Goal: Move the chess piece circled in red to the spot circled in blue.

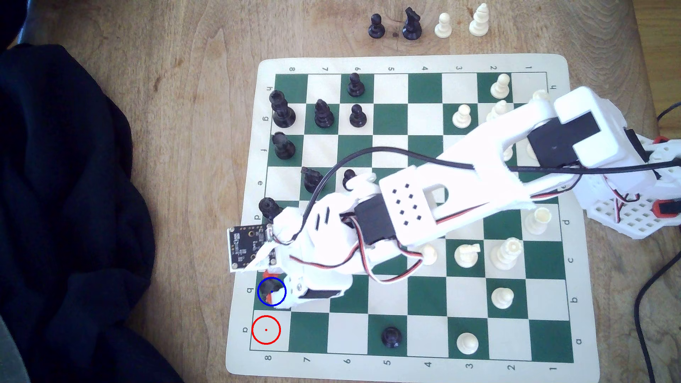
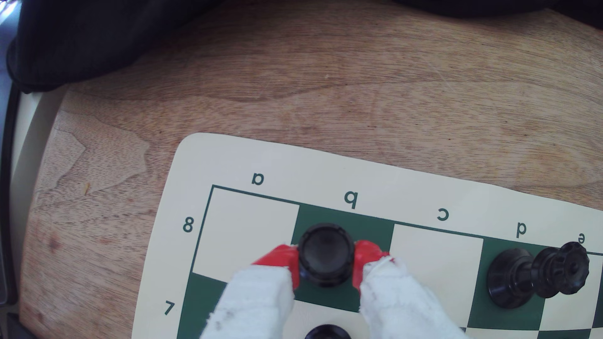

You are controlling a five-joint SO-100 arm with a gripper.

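At the lower left of the exterior view, the red-ringed cream corner square (image 1: 266,330) lies bare. Just above it, the rook (image 1: 272,288) sits inside the blue-ringed green square (image 1: 261,304). In the wrist view my end effector (image 2: 326,265) grips the rook (image 2: 326,254) between its red pads (image 2: 282,260), over that same green square. I judge this the placing step: next I should set it down, loosen my grip, then lift straight up.
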